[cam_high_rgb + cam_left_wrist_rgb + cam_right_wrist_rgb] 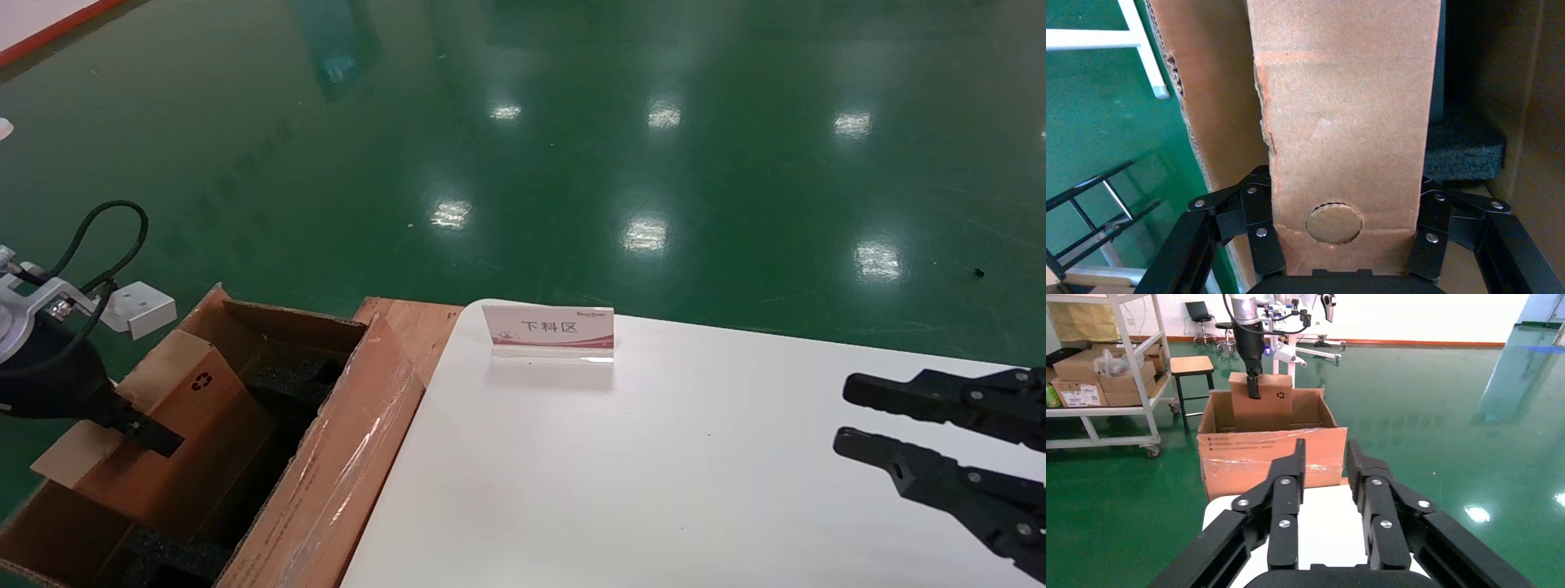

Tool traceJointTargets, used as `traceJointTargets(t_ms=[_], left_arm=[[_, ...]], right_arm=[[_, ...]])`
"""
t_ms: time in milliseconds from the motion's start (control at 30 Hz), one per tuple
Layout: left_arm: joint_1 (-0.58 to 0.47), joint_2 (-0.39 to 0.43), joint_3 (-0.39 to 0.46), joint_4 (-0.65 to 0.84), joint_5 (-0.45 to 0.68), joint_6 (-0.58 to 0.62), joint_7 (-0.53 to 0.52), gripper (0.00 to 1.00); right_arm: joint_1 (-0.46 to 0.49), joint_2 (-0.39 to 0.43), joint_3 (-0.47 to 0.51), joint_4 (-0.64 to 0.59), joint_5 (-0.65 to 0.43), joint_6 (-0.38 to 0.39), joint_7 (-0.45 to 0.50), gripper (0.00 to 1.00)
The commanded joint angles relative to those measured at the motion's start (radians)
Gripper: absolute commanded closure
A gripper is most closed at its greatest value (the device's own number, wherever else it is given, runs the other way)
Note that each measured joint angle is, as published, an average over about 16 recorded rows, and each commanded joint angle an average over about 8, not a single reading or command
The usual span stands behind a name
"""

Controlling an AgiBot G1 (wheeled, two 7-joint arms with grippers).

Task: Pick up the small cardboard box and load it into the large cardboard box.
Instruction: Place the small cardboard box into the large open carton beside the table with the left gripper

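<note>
- Over the large cardboard box (343, 457), at the left of the desk (654, 474), the left tool (1346, 245) is clenched on the small cardboard box (176, 416), gripping its broad faces.
- That box hangs tilted, partly down inside the carton above the black foam (1462, 153).
- It looks light and stiff; the perforated end could tear, so a grip on the broad faces suits it.
- At the right, the right tool (1324, 471) hovers released over the desk.
</note>
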Motion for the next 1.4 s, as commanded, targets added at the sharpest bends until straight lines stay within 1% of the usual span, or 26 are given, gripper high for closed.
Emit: traceJointTargets(t_ms=[33, 500, 833, 1100, 1367, 1400], left_arm=[[0.021, 0.004, 0.003, 0.019, 0.000, -0.020, 0.004, 1.00], [0.110, 0.041, 0.008, 0.109, 0.010, -0.114, 0.012, 1.00], [0.197, 0.070, 0.013, 0.172, 0.006, -0.183, 0.009, 1.00], [0.280, 0.088, 0.008, 0.242, -0.024, -0.239, 0.036, 1.00], [0.366, 0.096, -0.004, 0.321, -0.087, -0.267, 0.087, 1.00], [0.375, 0.098, -0.005, 0.333, -0.095, -0.267, 0.094, 0.96]], right_arm=[[0.000, 0.000, 0.000, 0.000, 0.000, 0.000, 0.000, 0.00], [0.000, 0.000, -0.001, 0.000, 0.001, 0.000, 0.000, 0.00], [0.000, 0.001, -0.002, 0.000, 0.001, 0.001, -0.001, 0.00], [0.000, 0.001, -0.002, 0.000, 0.001, 0.001, -0.001, 0.00], [0.001, 0.001, -0.002, 0.000, 0.002, 0.001, -0.001, 0.00], [0.001, 0.001, -0.002, 0.000, 0.002, 0.001, -0.001, 0.00]])
